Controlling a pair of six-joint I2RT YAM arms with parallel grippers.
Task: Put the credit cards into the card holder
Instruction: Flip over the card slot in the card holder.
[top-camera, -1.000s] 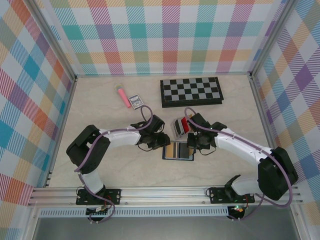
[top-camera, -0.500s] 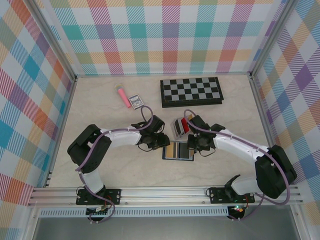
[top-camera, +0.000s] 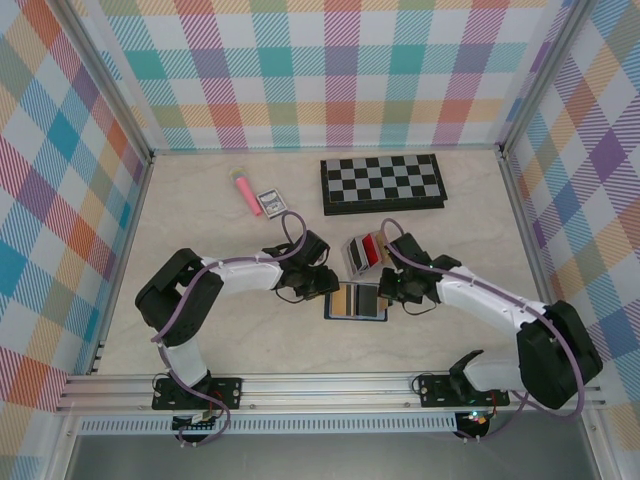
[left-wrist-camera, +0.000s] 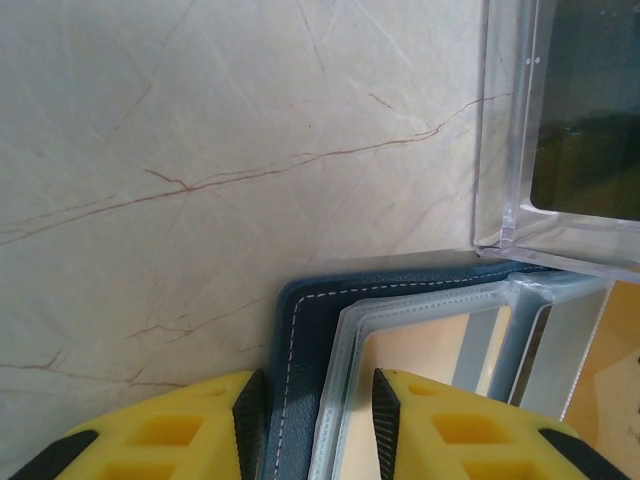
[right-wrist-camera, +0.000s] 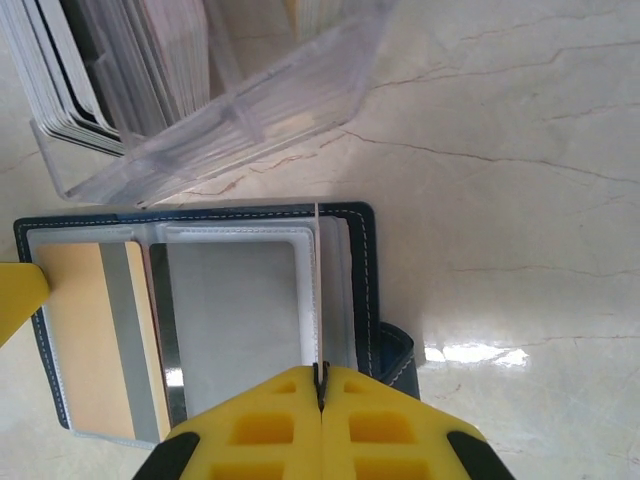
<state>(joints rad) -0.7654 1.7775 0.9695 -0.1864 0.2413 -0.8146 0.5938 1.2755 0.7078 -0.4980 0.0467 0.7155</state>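
Insertion is under way: the left gripper (left-wrist-camera: 318, 402), jaws parted, is straddling the left edge of the open navy folding card holder (top-camera: 356, 303) mid-table. The right gripper (right-wrist-camera: 320, 376) is clenching a thin pale plastic card (right-wrist-camera: 318, 290) edge-on over the holder's right pocket (right-wrist-camera: 236, 300), probably needing a downward slide next.

The right gripper (top-camera: 390, 291), pinching a thin edge-on plastic card (right-wrist-camera: 317, 290), has shifted from the clear slotted stand (top-camera: 357, 252) toward the navy blue folding wallet (top-camera: 357, 315).
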